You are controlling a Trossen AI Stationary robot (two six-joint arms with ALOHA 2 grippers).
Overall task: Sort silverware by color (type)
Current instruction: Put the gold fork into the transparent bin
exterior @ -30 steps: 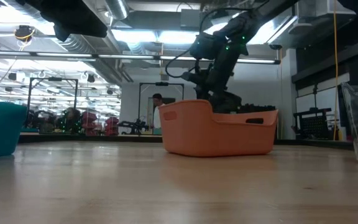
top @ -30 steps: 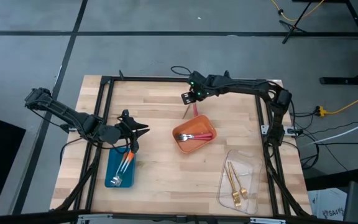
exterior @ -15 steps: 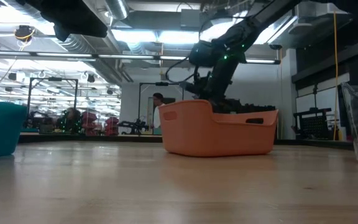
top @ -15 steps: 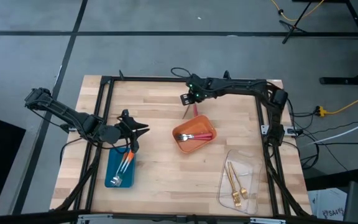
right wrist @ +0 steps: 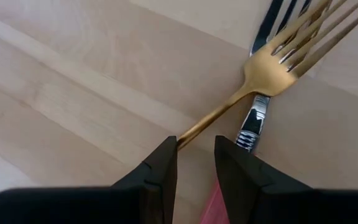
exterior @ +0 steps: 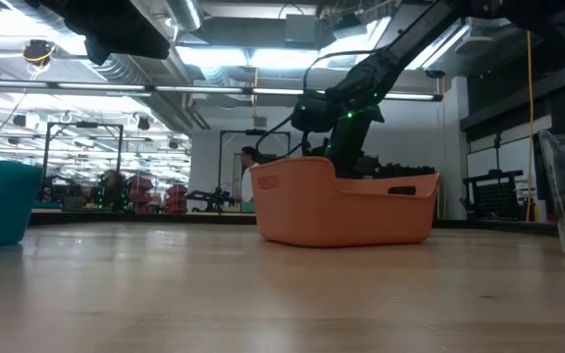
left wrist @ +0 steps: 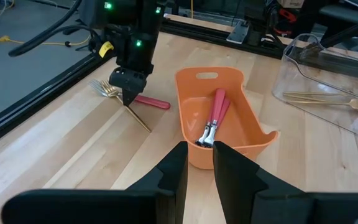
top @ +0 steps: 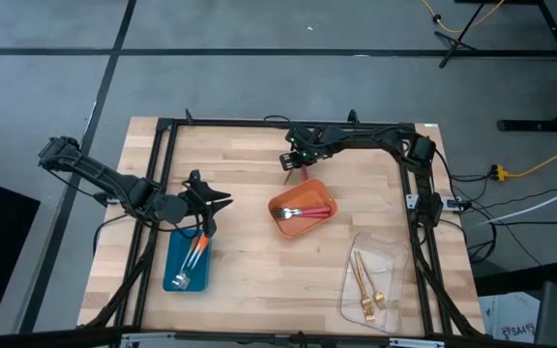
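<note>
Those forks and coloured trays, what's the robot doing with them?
It is sorting forks by colour. The right gripper is down on the table behind the orange tray, its fingers either side of a gold fork's handle, which lies across a pink-handled fork. The left gripper waits over the blue tray. Other gold forks lie in the clear tray.

- Your right gripper [right wrist: 194, 163] sits low over the wooden table [right wrist: 73, 81], fingers [right wrist: 160, 168] slightly parted.
- Gold fork [right wrist: 272, 68] handle runs between them.
- It overlaps a pink-handled fork [right wrist: 253, 127].
</note>
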